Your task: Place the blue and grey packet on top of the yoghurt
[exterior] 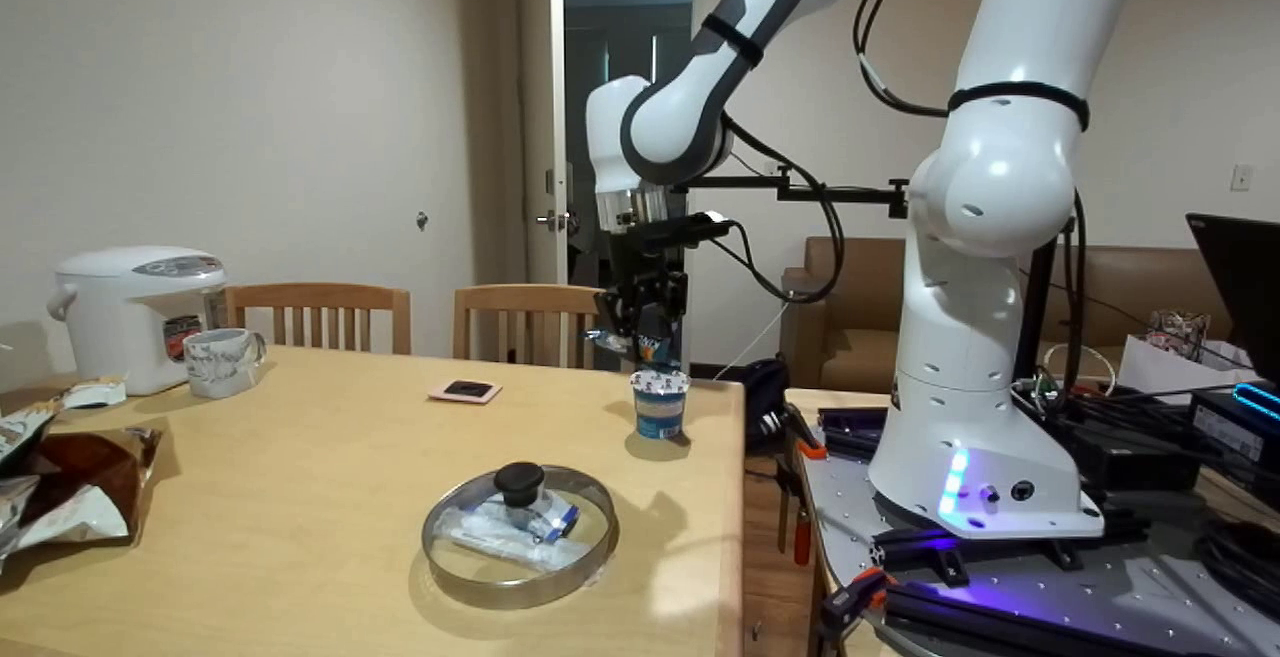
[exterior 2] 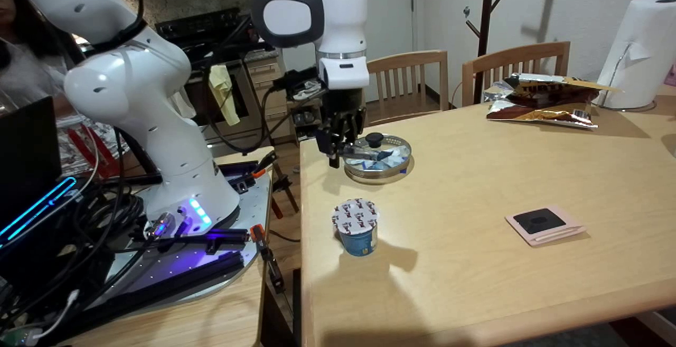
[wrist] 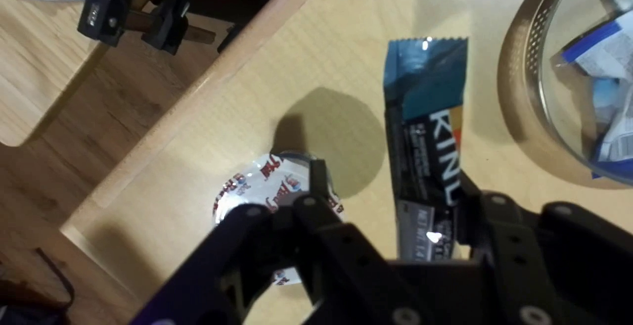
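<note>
The yoghurt (exterior: pixel 660 407) is a small blue cup with a white printed lid, upright near the table edge; it also shows in an exterior view (exterior 2: pixel 360 237) and the wrist view (wrist: pixel 254 191). My gripper (exterior: pixel 640 329) is above the table close to the yoghurt, also seen in an exterior view (exterior 2: pixel 340 150). In the wrist view the fingers (wrist: pixel 395 191) are wide apart. The blue and grey packet (wrist: pixel 420 152) is in the air, beside the right finger, with a gap to the left finger. It also shows in both exterior views (exterior: pixel 654 349) (exterior 2: pixel 364 152). Its lower end is hidden.
A round glass-lidded dish (exterior: pixel 520 592) with wrappers inside stands near the same table edge. A small black object on a pink pad (exterior: pixel 465 391) lies farther in. A mug (exterior: pixel 222 362), a water boiler (exterior: pixel 130 322) and snack bags (exterior 2: pixel 544 101) stand farther off.
</note>
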You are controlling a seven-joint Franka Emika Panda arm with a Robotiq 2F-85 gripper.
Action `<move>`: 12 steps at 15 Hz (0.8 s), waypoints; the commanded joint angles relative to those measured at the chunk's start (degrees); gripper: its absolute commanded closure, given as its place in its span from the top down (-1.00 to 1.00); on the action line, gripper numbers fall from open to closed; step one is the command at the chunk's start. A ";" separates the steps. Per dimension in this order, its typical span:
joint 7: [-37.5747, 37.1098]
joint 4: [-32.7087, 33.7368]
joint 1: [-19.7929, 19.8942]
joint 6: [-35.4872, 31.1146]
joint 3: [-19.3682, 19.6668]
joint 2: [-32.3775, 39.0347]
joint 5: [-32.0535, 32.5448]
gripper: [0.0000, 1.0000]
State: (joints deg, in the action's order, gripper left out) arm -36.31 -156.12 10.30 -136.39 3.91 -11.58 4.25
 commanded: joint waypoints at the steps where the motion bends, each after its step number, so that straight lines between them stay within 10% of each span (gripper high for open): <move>1: -10.07 0.88 3.11 1.94 -0.72 0.73 4.54 -0.44; 5: -18.93 1.26 5.11 4.17 0.16 1.88 7.51 -0.95; 12: -15.93 1.22 5.10 -1.17 4.62 6.42 5.32 -1.00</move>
State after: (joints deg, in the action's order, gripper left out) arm -53.37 -156.00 14.99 -134.64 7.37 -8.47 9.99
